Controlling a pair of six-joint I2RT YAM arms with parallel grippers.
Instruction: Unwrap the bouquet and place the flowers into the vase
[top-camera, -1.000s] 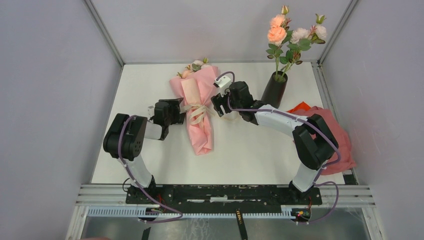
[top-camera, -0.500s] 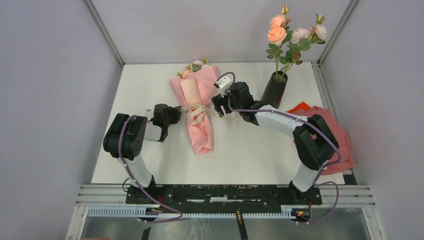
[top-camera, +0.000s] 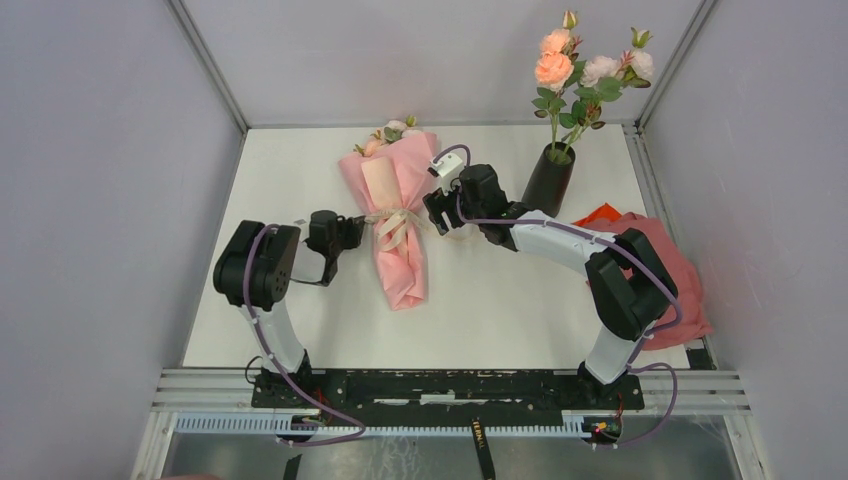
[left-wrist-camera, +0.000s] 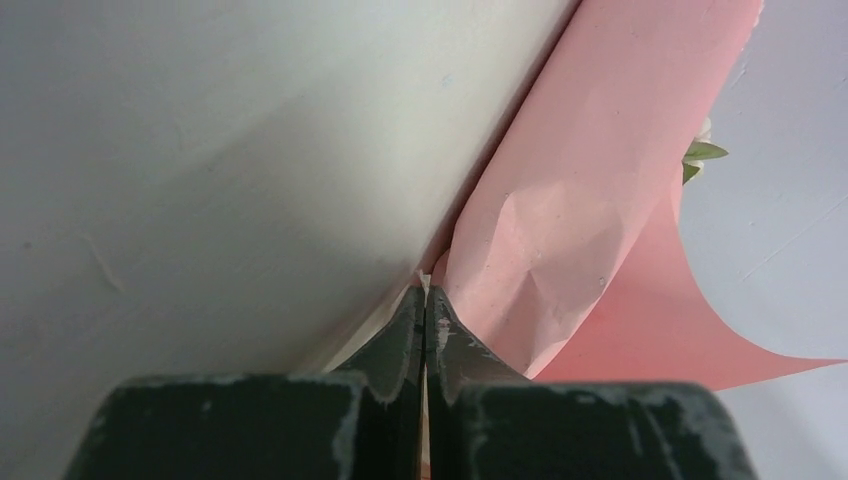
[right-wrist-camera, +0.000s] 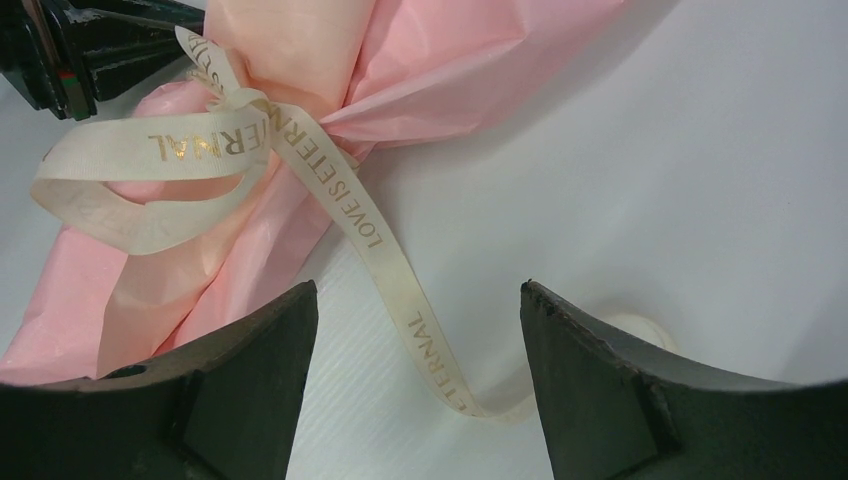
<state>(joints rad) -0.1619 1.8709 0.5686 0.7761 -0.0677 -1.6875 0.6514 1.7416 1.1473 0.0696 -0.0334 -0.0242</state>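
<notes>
Here, left gripper (top-camera: 356, 226) clenched on the cream ribbon (right-wrist-camera: 200, 145) at the bouquet's (top-camera: 400, 215) left edge, bouquet lying mid-counter (top-camera: 480, 290), roses toward the far wall, right gripper (top-camera: 437, 209) released, jaws wide over the ribbon's tail, black vase (top-camera: 549, 180) holding flowers (top-camera: 585, 75) upright, far right.

Even, diffuse light from above; faint soft shadows on white surface (top-camera: 500, 300) beside bouquet (top-camera: 400, 250). Top view sharp. Left wrist view: far bkgd blurred. Right wrist view: ribbon (right-wrist-camera: 340, 198) lettering crisp.
</notes>
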